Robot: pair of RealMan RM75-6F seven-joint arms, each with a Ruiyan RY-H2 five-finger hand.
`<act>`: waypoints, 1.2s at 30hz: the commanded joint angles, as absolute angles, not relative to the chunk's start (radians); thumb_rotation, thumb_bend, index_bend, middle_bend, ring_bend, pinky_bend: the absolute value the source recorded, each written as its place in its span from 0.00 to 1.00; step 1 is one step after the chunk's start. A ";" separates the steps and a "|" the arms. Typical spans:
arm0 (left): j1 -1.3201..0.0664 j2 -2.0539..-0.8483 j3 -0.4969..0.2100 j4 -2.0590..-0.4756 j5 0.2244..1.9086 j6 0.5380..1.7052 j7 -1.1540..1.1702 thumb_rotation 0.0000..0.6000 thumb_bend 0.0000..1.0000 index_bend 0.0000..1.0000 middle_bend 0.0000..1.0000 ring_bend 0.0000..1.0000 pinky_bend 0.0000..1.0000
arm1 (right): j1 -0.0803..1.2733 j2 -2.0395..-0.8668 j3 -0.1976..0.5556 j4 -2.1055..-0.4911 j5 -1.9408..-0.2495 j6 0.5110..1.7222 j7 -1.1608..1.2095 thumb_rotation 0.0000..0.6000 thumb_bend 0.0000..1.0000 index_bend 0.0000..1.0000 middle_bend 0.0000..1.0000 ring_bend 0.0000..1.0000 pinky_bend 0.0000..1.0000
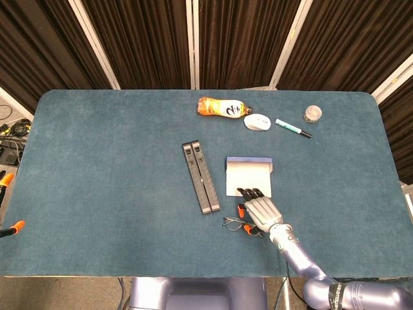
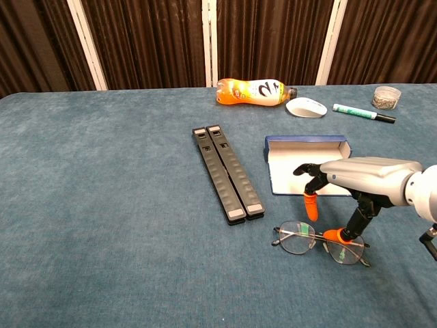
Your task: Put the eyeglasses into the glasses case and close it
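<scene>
The thin wire-framed eyeglasses (image 1: 233, 224) (image 2: 300, 239) lie folded on the blue tabletop near the front edge. Just behind them the glasses case (image 1: 248, 175) (image 2: 307, 164), blue outside and white inside, lies open. My right hand (image 1: 260, 212) (image 2: 362, 179) hovers over the right half of the glasses with its fingers apart, holding nothing. One orange fingertip (image 2: 332, 235) rests at the frame beside the bridge, and another hangs above the left lens. Of my left hand only two orange fingertips (image 1: 15, 226) show at the far left edge, spread apart and empty.
A pair of long black bars (image 1: 201, 177) (image 2: 227, 171) lies left of the case. Along the back stand an orange drink bottle (image 1: 221, 108), a white mouse (image 1: 257, 121), a green marker (image 1: 292, 128) and a small clear jar (image 1: 313, 113).
</scene>
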State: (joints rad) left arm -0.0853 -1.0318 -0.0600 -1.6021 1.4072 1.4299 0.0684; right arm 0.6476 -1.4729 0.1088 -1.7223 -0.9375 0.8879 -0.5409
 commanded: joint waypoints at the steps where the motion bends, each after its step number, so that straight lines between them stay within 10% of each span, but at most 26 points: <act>1: -0.086 -1.032 -0.060 -1.602 1.407 1.429 0.069 1.00 0.00 0.00 0.00 0.00 0.00 | 0.653 -1.483 0.102 -1.713 -0.931 0.898 -0.547 1.00 0.24 0.50 0.00 0.00 0.00; 36: -0.090 -1.033 -0.058 -1.604 1.400 1.426 0.074 1.00 0.00 0.00 0.00 0.00 0.00 | 0.712 -1.516 0.051 -1.713 -0.840 0.934 -0.553 1.00 0.29 0.56 0.00 0.00 0.00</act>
